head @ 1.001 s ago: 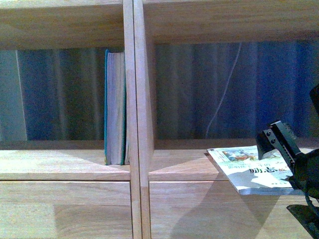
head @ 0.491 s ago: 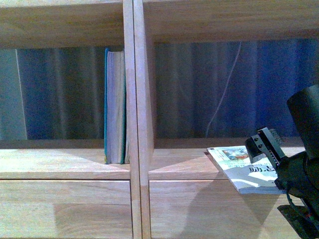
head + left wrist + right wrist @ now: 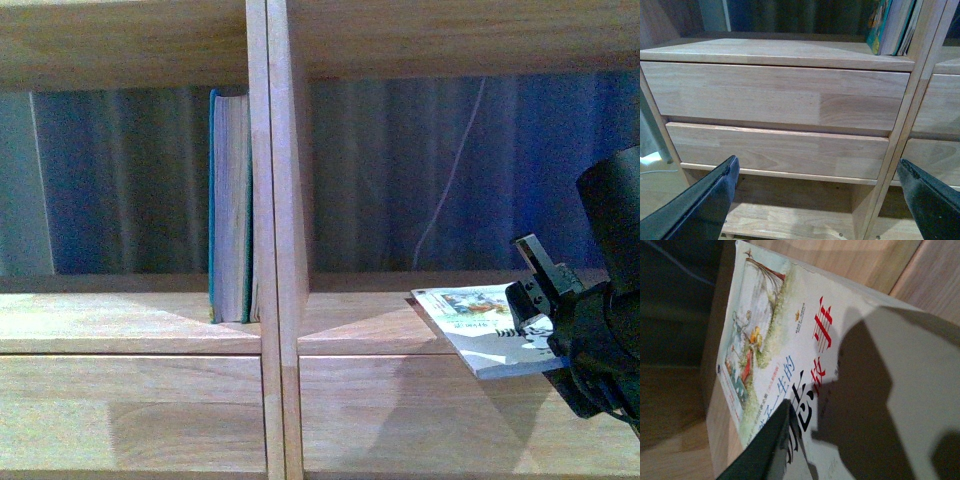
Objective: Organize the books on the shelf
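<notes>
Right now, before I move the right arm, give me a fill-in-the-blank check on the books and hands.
1. The teal book stands ___ against the shelf's centre divider.
2. In the front view, the white paperback lies in the ___ compartment, jutting past the edge.
3. The right hand grips the ___, not the teal book.
4. The left hand, facing the drawer fronts, is ___.
Missing words: upright; right; white paperback; open.

Robot at the shelf: its black right gripper (image 3: 535, 305) is built of angular, pale-edged blocks beneath a rounded black arm housing (image 3: 612, 200). The left gripper (image 3: 816, 162) shows two smooth, tapering black fingers (image 3: 705, 205) with a dull sheen.
</notes>
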